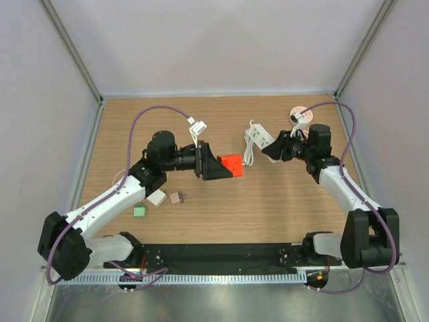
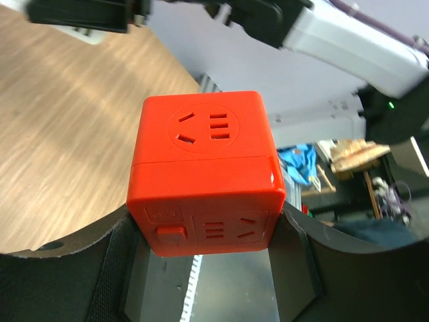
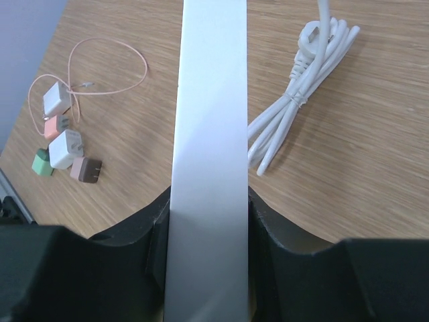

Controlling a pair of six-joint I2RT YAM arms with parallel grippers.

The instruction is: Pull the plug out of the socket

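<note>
While the green charger (image 1: 139,210), the white charger (image 1: 156,198) and the brown charger (image 1: 176,198) are lying on the table (image 1: 281,201) near the left arm, the left gripper (image 1: 218,164) is pinching the orange cube socket (image 1: 232,164) near the table's middle. Further right, the right gripper (image 1: 268,149) is clamping the white power strip (image 1: 259,137), and its coiled cable (image 1: 249,153) is lying just beside it.

Left arm (image 1: 114,198): stretched from the near left corner up and to the right, wrist level
Left gripper (image 1: 224,166): points right, fingers (image 2: 298,268) pressed on both sides of a red socket cube (image 2: 204,174)
Right arm (image 1: 342,188): bent, reaching up and to the left
Right gripper (image 1: 270,149): points left, fingers (image 3: 137,231) clamped on a white power strip (image 3: 211,134)
</note>
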